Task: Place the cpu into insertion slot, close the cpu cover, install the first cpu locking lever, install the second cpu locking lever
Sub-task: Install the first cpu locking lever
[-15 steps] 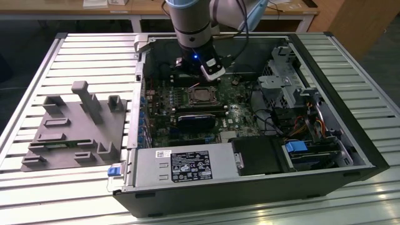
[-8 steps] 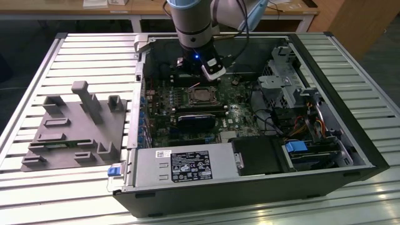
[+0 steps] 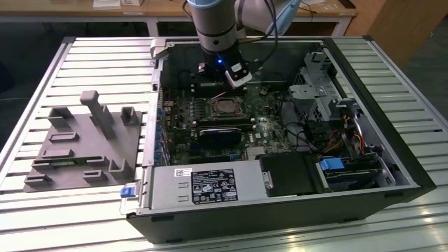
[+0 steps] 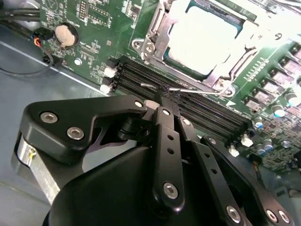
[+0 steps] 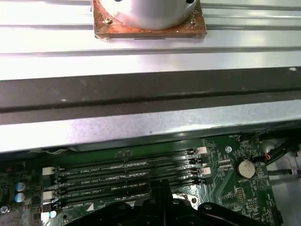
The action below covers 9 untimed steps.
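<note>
Slatted aluminium tabletop (image 3: 84,58) carries an open computer case (image 3: 280,210) and a grey fixture block (image 3: 84,142) to the exterior view's left, with the robot arm (image 3: 213,26) reaching down into the case. The second wrist view looks past the gripper (image 4: 164,95) at the cpu (image 4: 202,35) — its dull silver top lies flat in the insertion slot (image 4: 175,55), and the cpu cover (image 4: 157,33) frames it on the green motherboard (image 4: 94,19). The black fingers are drawn together, tips right at a thin silver locking lever (image 4: 197,91) that runs along the memory slots (image 4: 141,77); whether they pinch it I cannot tell. The first wrist view faces the other way — memory slots, a coin cell (image 5: 243,168), the case wall (image 5: 141,94) and a round metal part (image 5: 148,14) on the table.
</note>
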Each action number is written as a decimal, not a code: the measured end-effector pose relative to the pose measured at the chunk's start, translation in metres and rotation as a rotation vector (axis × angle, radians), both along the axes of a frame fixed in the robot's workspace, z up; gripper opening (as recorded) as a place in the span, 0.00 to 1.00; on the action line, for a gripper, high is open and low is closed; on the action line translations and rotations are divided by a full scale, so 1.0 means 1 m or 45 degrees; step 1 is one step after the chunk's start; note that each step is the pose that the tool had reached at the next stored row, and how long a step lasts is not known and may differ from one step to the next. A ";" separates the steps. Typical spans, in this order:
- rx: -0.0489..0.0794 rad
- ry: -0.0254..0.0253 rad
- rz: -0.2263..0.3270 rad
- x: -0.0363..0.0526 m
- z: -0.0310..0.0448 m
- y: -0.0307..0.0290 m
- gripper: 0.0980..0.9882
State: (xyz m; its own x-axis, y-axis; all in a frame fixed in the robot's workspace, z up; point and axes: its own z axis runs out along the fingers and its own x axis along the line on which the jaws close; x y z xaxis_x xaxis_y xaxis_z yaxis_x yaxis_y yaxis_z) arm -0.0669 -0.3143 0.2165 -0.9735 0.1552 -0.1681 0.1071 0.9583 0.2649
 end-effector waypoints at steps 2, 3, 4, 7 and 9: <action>0.000 -0.0117 0.000 0.0001 -0.0014 0.0001 0.00; 0.000 -0.0174 0.000 0.0001 -0.0024 0.0001 0.00; -0.001 -0.0217 0.000 0.0001 -0.0030 0.0001 0.00; -0.002 -0.0224 0.000 0.0001 -0.0031 0.0000 0.00; -0.002 -0.0225 0.000 0.0001 -0.0032 0.0001 0.00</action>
State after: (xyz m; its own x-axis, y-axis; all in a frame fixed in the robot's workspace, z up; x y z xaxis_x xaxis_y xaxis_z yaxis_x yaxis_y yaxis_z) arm -0.0668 -0.3143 0.2133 -0.9703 0.1549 -0.1856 0.1024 0.9588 0.2649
